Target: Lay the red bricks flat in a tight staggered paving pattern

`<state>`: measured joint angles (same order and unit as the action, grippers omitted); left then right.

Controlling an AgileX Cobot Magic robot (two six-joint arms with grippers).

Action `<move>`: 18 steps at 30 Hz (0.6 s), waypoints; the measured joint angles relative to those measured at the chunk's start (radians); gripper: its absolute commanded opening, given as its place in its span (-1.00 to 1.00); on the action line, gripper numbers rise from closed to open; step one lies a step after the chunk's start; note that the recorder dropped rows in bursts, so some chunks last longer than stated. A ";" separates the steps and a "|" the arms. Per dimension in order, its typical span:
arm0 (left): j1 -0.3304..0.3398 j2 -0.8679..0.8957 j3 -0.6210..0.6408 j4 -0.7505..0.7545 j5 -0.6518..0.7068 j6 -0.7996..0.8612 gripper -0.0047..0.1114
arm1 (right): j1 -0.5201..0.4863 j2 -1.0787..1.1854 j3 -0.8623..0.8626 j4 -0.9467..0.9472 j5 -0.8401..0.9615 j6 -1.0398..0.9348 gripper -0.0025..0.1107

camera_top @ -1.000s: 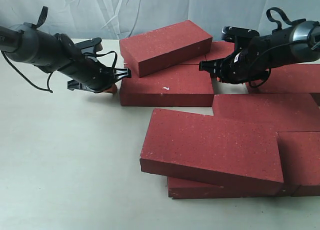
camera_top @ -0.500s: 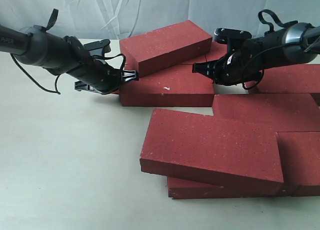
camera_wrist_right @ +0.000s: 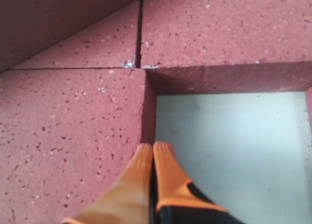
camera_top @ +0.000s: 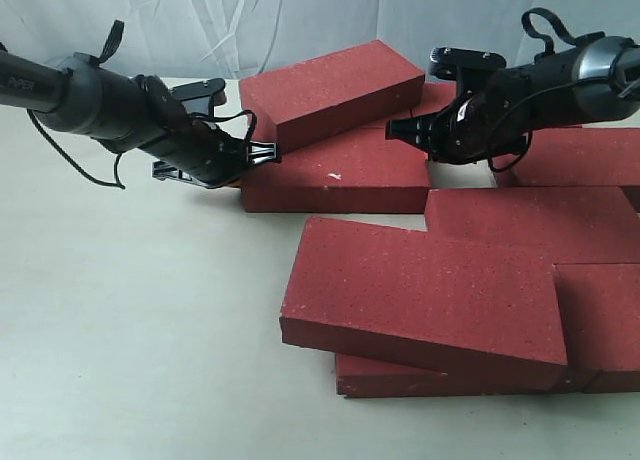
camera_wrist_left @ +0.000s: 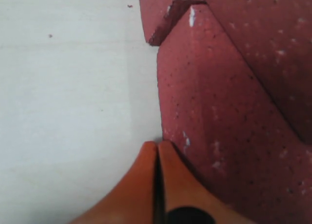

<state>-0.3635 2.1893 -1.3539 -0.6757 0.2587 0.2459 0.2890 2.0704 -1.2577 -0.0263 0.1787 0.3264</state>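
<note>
Several red bricks lie in a loose cluster. A chipped brick (camera_top: 340,172) lies flat, with another brick (camera_top: 335,90) leaning across its back edge. My left gripper (camera_top: 243,172) is shut and empty, its orange fingertips (camera_wrist_left: 168,153) against the left end of the chipped brick (camera_wrist_left: 219,112). My right gripper (camera_top: 428,150) is also shut and empty, its tips (camera_wrist_right: 153,147) at the right end of that brick (camera_wrist_right: 73,136), beside a bare gap of table (camera_wrist_right: 229,146). A large brick (camera_top: 420,300) lies tilted on top of others in front.
More bricks lie flat at the right (camera_top: 585,155), in the middle right (camera_top: 530,225) and at the front right (camera_top: 605,325); one (camera_top: 440,380) is partly hidden under the tilted front brick. The pale tabletop (camera_top: 130,310) spreads to the left. A white cloth hangs behind.
My left gripper has moved right, up to the left end of the chipped brick. My right gripper has come in toward its right end and lifted slightly.
</note>
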 measured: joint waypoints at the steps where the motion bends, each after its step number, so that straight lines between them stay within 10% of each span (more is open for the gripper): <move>1: 0.000 0.000 0.000 0.000 0.000 0.000 -0.92 | 0.000 -0.002 0.000 0.000 0.000 0.000 -0.97; 18: 0.030 0.000 -0.007 -0.005 0.057 -0.005 -0.92 | 0.003 0.012 -0.008 0.002 -0.004 0.000 -0.97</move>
<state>-0.3338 2.1893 -1.3605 -0.6812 0.3159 0.2408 0.2923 2.0823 -1.2660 -0.0244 0.1747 0.3264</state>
